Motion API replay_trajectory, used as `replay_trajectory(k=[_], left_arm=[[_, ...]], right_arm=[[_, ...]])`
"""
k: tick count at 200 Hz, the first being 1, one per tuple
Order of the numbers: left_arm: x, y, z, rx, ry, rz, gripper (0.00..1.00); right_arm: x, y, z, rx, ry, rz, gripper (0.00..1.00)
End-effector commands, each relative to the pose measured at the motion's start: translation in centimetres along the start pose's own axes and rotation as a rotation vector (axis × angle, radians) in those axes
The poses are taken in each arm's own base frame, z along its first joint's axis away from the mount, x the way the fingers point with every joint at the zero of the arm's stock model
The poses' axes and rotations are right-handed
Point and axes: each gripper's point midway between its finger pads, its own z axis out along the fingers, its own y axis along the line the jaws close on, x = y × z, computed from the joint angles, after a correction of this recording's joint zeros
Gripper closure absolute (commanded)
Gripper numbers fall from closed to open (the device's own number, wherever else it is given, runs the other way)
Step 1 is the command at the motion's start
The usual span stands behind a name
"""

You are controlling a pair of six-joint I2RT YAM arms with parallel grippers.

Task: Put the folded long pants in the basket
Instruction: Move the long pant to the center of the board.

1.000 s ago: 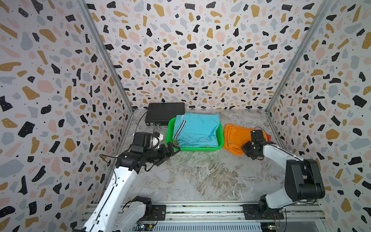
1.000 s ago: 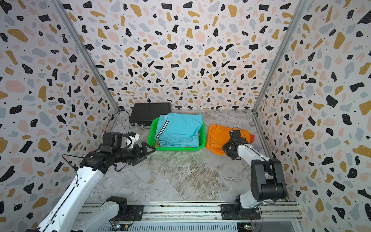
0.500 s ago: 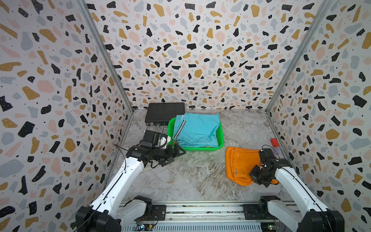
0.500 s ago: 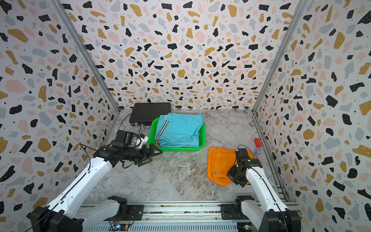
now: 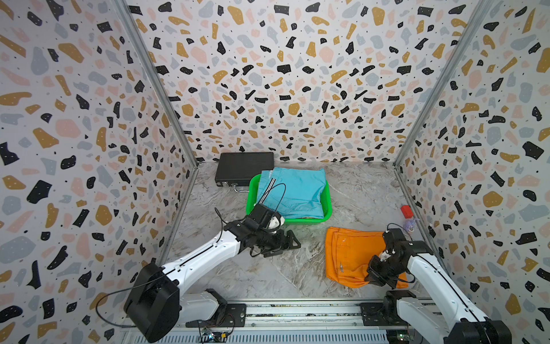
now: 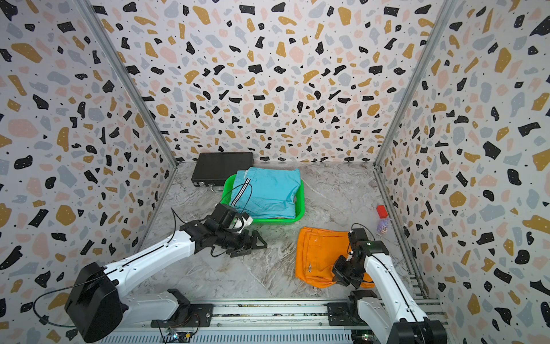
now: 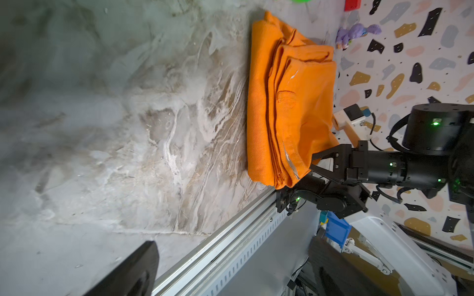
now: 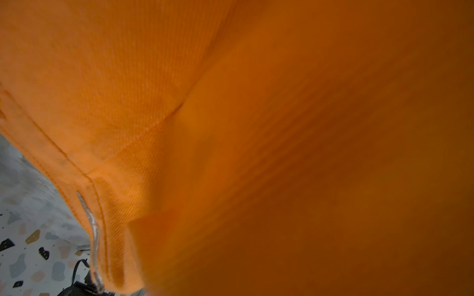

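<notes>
Grip: right gripper (image 7: 306,173) clenched on orange pants (image 7: 289,102), worktop (image 5: 268,277) front right, likely for basket (image 5: 249,196) carry. Left gripper (image 5: 290,242) gaping, empty.

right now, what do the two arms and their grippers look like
Both the left arm and the right arm have smooth white link shells, rounded black joint housings and thin black cables looping off them. The left gripper and right gripper are black with a white part mounted on each, with open triangular frame fingers. Small green lights glow on the right arm's joints.
</notes>
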Motion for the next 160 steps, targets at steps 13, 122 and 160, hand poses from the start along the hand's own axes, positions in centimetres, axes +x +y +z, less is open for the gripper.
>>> replay_trajectory(k=[13, 122, 160], left_arm=[[-1.3, 2.1, 3.1, -0.005, -0.048, -0.056, 0.05], [-1.0, 3.4, 8.9, -0.025, 0.003, -0.074, 0.06], [-0.3, 2.4, 11.4, -0.036, 0.062, -0.054, 0.11]], right_arm=[[1.2, 3.2, 1.1, -0.114, 0.117, -0.072, 1.0], [5.6, 8.3, -3.6, -0.316, 0.169, -0.471, 0.27], [7.9, 10.4, -8.4, -0.423, 0.15, -0.616, 0.23]])
